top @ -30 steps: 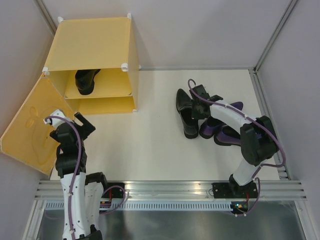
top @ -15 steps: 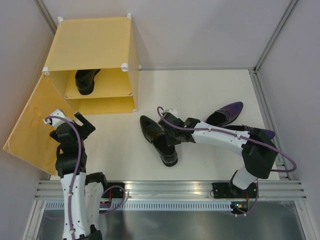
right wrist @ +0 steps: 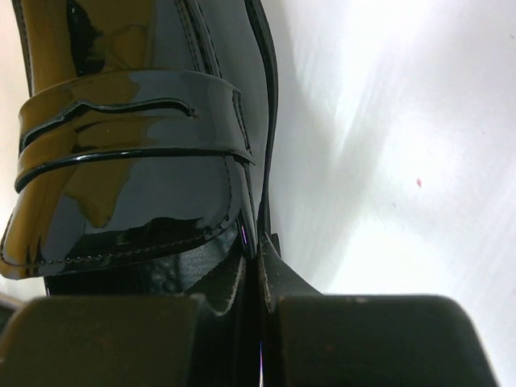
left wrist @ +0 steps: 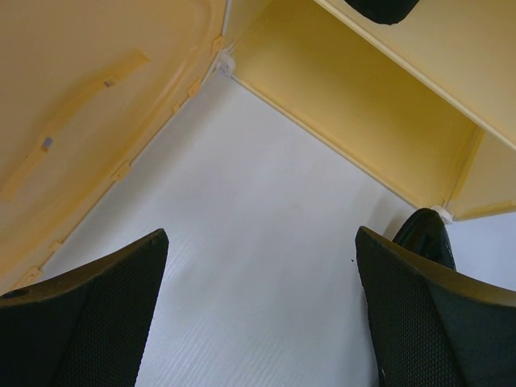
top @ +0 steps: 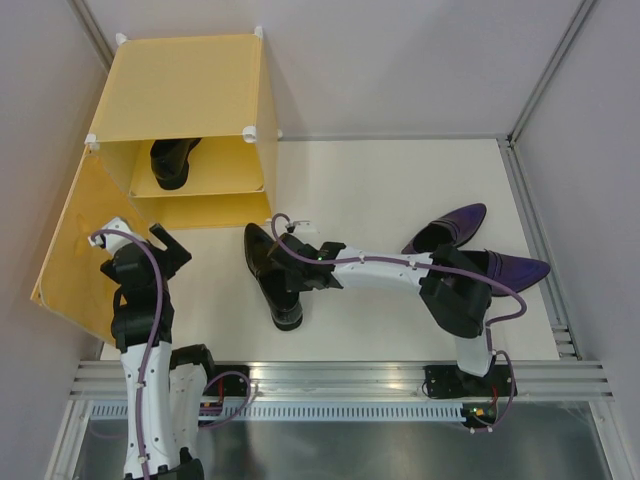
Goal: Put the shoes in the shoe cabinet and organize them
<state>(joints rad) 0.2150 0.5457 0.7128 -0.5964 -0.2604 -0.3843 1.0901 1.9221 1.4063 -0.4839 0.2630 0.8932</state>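
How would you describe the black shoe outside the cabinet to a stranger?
Find the yellow-orange shoe cabinet at the far left of the table. Before its open side is a glossy black shoe, gripped by the right claw. The purple shoes lie farther right; the other black shoe is inside it.

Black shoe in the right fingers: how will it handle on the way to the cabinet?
Glossy upper on the black shoe, so probably slippery. The right fingers pinch only its thin side edge, which may flex and let the long shoe swing or twist. It holds its shape in the grip, so likely fairly stiff.
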